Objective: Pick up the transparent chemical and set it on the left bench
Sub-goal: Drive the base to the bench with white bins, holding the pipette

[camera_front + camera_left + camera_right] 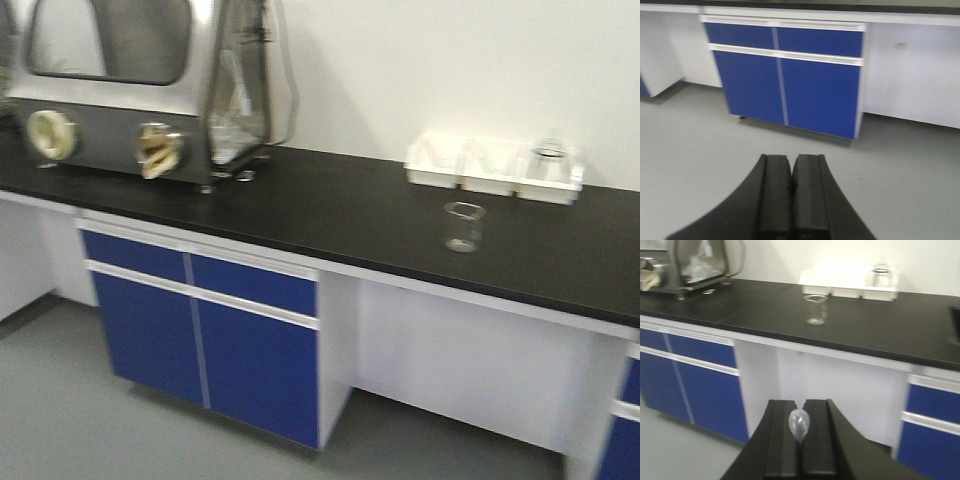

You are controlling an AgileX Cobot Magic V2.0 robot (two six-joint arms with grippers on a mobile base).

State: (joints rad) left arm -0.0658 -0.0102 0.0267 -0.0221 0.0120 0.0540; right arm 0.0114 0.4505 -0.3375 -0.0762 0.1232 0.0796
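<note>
Jaws of the right gripper (801, 407) press together on the transparent chemical (799, 424), a translucent bluish-white dropper pipette. In the right wrist view only its soft bulb shows, standing up out of the seam between the black fingers (782, 440); the stem is hidden below. The pipette is held off the left bench (765, 305), whose black worktop runs across the view ahead. On that top stands a glass beaker (816, 309), with white trays (850, 284) behind it against the wall and a glove box (700, 262) at the far left, cut off by the frame.

In the left wrist view the left gripper (791, 160) is closed with its pads touching and nothing between them. Beyond it lie grey floor (690, 140) and blue cabinet doors (790, 85) under the bench's white front edge; the worktop is only a dark strip at the top.

From the exterior front view neither arm appears. The picture is blurred. The beaker stands alone near the front of the bench, and something like a flask (548, 160) sits in the rightmost tray.
</note>
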